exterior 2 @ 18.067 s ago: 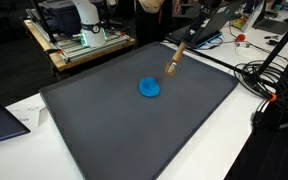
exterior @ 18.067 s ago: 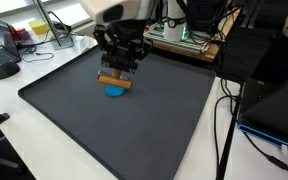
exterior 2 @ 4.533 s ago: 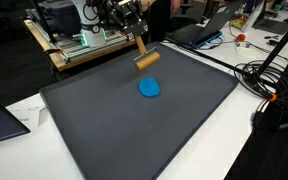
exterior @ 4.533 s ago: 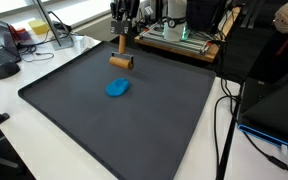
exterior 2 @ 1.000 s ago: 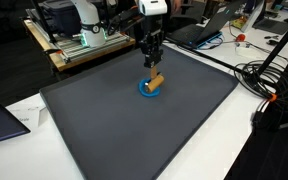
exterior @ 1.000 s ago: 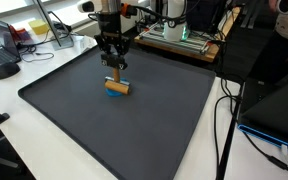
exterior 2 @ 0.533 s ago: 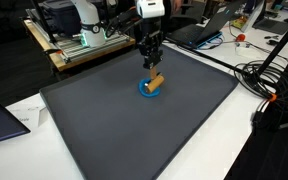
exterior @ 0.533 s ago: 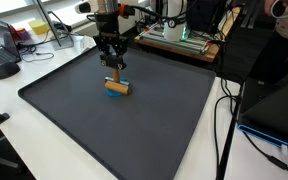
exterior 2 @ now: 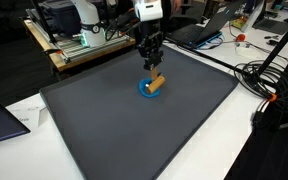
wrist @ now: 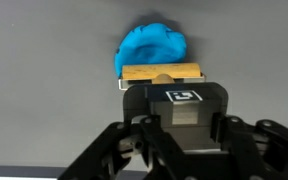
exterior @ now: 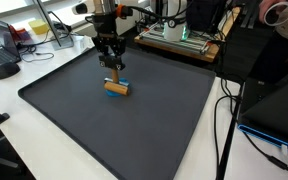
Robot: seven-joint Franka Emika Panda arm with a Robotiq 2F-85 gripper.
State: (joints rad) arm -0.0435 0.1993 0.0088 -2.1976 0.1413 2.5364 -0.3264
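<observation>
– Jaws: what state is recorded?
– About half closed on the upright handle of one wooden roller (exterior: 116,87).
– Where is the roller placed?
– It is rested on one blue dough lump (wrist: 152,47), upon one dark mat (exterior: 104,130) on the desk (exterior: 39,58).
– Markings?
– One black-and-white square tag (wrist: 186,96) is noted above the jaws.

blue lump (wrist: 152,48): in the wrist view its near edge lies hidden behind the wooden roller (wrist: 162,72); in both exterior views only a rim shows beneath it.
roller handle: above the lump, buried in the claw (exterior: 113,66).
claw fingertips: above the lump, covered by the claw's own body in the wrist view.
</observation>
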